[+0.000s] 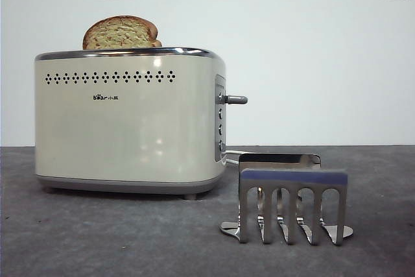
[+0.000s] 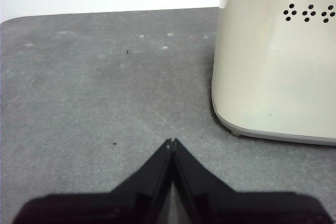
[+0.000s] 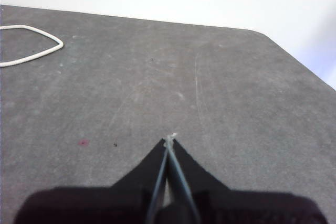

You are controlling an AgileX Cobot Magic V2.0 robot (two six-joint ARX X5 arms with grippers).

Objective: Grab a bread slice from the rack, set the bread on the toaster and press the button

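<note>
While bread [image 1: 122,32] sits in toaster [image 1: 130,121] | both jaws closed, empty, apart from it

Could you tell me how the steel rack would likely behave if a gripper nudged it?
The rack looks thin and open, so probably light and apt to slide on the table. Its flat feet suggest it tips less easily. Shiny steel may slip in jaws.

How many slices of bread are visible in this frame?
1: the golden-tan, dark-crusted slice of bread stands in the cream toaster's top. The shiny steel rack shows none; the toaster's slots could hide more.
</note>
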